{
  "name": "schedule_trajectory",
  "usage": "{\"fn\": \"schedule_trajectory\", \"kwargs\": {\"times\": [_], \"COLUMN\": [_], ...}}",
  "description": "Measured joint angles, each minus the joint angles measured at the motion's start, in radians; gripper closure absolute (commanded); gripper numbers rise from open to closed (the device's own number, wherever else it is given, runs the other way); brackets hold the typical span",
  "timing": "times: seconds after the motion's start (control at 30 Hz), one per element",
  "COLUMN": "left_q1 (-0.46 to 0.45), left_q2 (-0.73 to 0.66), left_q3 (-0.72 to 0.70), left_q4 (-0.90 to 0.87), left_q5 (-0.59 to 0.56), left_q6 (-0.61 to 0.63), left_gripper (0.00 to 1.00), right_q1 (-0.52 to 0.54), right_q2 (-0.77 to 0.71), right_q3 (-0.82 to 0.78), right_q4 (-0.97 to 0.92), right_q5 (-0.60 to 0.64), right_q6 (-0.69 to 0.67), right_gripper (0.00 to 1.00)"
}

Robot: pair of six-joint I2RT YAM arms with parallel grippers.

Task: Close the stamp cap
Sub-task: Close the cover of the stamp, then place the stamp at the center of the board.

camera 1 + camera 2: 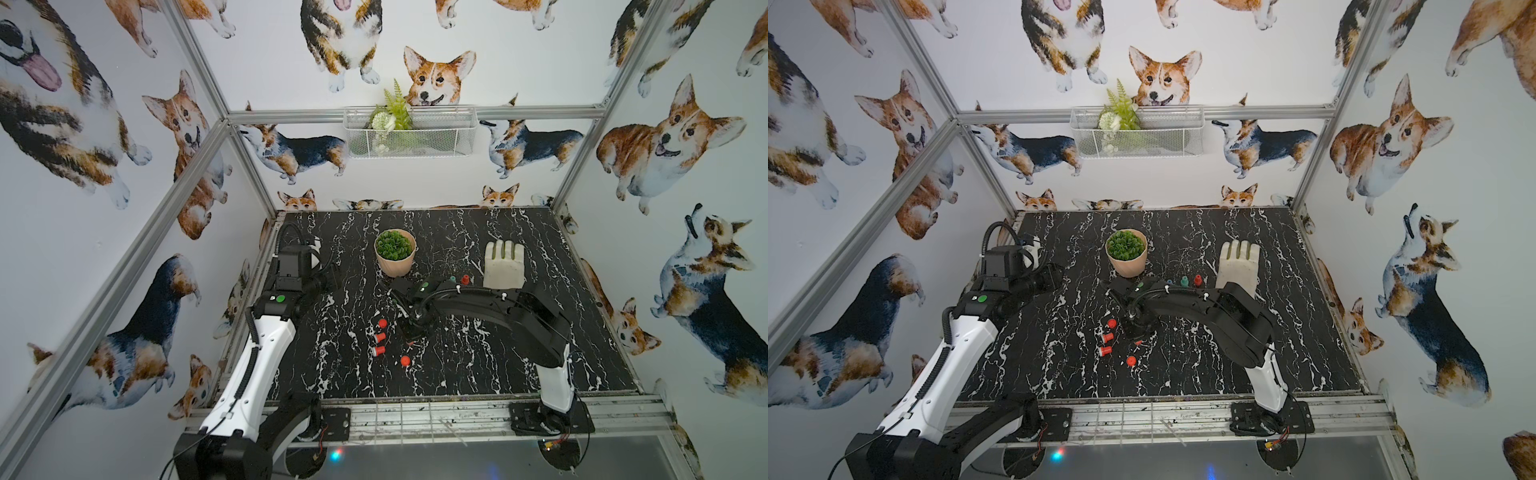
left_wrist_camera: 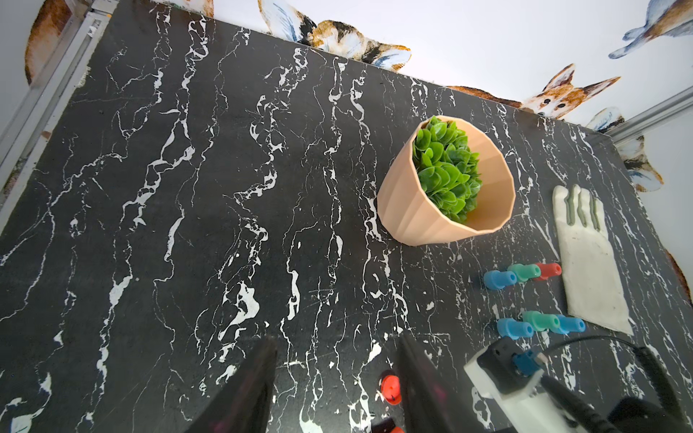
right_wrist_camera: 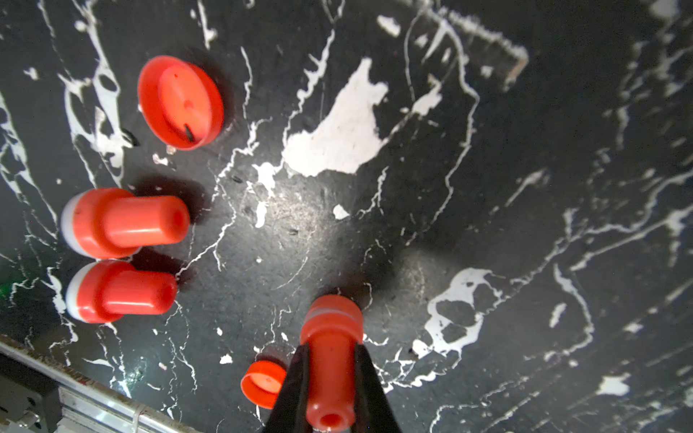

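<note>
Red stamp (image 3: 332, 322) pinched in the right hand (image 3: 332, 350), mid-counter (image 3: 487, 187).
The hand's fingers clamp the stamp's handle, with its base pointing down at the counter. A loose red cap (image 3: 262, 382) lies just beside it, and another cap (image 3: 180, 101) and two stamps on their sides (image 3: 123, 221) lie near. The left hand (image 2: 337, 339) hangs spread, well apart.

Left arm (image 1: 266, 353): white shell, black joints, ribbed black hose (image 1: 250, 328), green round dot (image 1: 280, 298).
Right arm (image 1: 490, 305): black curved shell, white lower segment, white cable ties (image 1: 457, 288).
Right pincer (image 3: 332, 346): black tapered fingers (image 3: 292, 391).
Black bolted base plates (image 1: 524, 417).
</note>
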Motion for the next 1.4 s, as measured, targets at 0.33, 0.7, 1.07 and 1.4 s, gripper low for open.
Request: {"fn": "schedule_trajectory", "kwargs": {"times": [0.33,0.7,1.07,1.4], "left_q1": [0.0,0.0,0.0,0.0], "left_q2": [-0.001,-0.004,-0.003,0.001], "left_q3": [0.0,0.0,0.0,0.0], "left_q4": [0.0,0.0,0.0,0.0], "left_q5": [0.0,-0.005,-0.006,-0.007], "left_q6": [0.0,0.0,0.001,0.001], "left_gripper": [0.45,0.45,0.45,0.44], "right_q1": [0.044,0.056,-0.034,-0.233], "right_q2": [0.085,0.119,0.003,-0.23], "right_q3": [0.106,0.145,0.064,-0.098], "right_q4": [-0.107,-0.148,-0.171,-0.19], "right_q5": [0.094,0.109,0.086,0.088], "right_q6": [-0.041,-0.058,-0.068,-0.074], "right_gripper": [1.0,1.0,1.0,1.0]}}
